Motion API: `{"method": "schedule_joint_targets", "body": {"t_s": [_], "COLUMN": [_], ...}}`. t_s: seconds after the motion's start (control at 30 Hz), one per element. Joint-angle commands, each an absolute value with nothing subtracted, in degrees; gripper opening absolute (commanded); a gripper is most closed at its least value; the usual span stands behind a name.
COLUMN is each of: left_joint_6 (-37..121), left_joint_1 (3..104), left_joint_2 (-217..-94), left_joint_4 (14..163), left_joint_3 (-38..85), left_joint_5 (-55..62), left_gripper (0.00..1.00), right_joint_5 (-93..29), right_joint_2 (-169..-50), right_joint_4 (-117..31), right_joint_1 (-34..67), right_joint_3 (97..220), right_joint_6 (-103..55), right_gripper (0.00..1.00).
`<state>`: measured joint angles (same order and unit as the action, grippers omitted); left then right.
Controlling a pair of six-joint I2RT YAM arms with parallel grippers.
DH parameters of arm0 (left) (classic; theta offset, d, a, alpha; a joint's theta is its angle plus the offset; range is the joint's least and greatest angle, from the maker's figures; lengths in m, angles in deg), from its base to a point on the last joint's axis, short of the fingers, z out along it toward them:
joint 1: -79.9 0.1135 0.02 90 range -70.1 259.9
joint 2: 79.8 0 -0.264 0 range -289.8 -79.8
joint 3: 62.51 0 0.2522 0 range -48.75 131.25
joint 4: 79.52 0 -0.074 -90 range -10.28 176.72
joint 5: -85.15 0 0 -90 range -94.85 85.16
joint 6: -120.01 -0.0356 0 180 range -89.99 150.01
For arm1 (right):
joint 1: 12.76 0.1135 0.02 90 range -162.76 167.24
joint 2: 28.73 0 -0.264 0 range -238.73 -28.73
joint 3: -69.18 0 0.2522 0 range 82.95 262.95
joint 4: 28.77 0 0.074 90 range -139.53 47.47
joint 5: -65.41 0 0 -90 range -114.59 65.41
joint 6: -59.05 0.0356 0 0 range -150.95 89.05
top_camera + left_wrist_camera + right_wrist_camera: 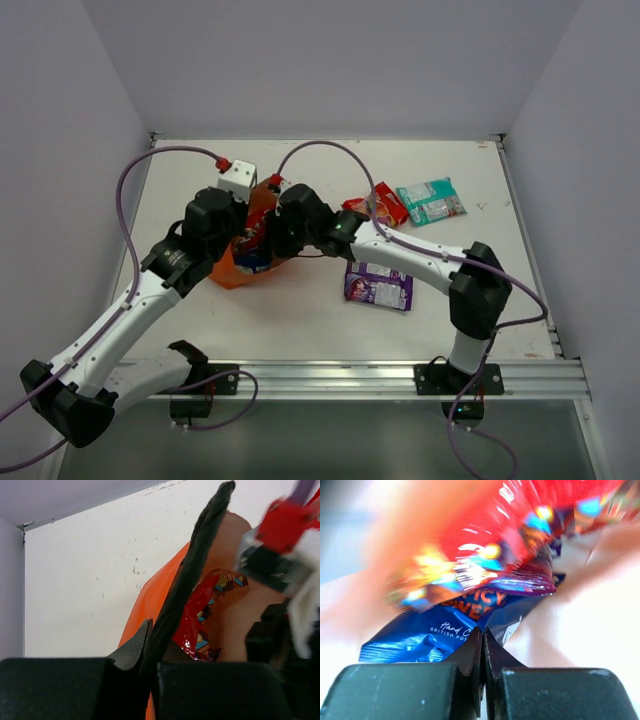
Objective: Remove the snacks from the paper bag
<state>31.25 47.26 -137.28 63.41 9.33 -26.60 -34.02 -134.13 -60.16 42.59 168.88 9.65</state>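
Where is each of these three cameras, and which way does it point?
Top: above and behind the robot, looking down at the table; the left arm and right arm show, reaching into the bag.
Left wrist: on the left arm, looking into the bag; the left gripper shows, pinching the bag's handle.
Right wrist: on the right arm, inside the bag; the right gripper shows, shut on a blue packet.
Shared: both wrist views show the bag's red packet.

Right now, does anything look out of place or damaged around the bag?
No spill or tear visible. The paper bag is open between the arms, left fingers clamped on its handle, right fingers pinching a blue packet inside. A red packet is bent against the paper.
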Motion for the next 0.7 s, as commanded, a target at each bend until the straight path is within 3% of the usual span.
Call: {"method": "schedule_joint_targets", "body": {"t_s": [0.0, 0.4, 0.67], "left_joint_6": [30.7, 30.3, 30.7], "left_joint_1": [47.2, 48.3, 54.7], "left_joint_2": [-134.9, -135.3, -136.6], "left_joint_4": [66.5, 65.6, 65.3], "left_joint_3": [8.1, 10.4, 12.2], "left_joint_5": [-29.3, -32.7, -31.9], "left_gripper": [0.00, 0.00, 0.00], "right_joint_5": [-30.1, -26.7, -25.8], "right_joint_2": [-124.8, -117.2, -109.2], "right_joint_4": [-57.7, -57.9, -58.9], "right_joint_1": [42.6, 40.7, 35.6], "right_joint_3": [172.6, 176.5, 176.3], "right_joint_6": [4.7, -0.4, -4.0], "right_gripper": [0.00, 0.00, 0.00]}}
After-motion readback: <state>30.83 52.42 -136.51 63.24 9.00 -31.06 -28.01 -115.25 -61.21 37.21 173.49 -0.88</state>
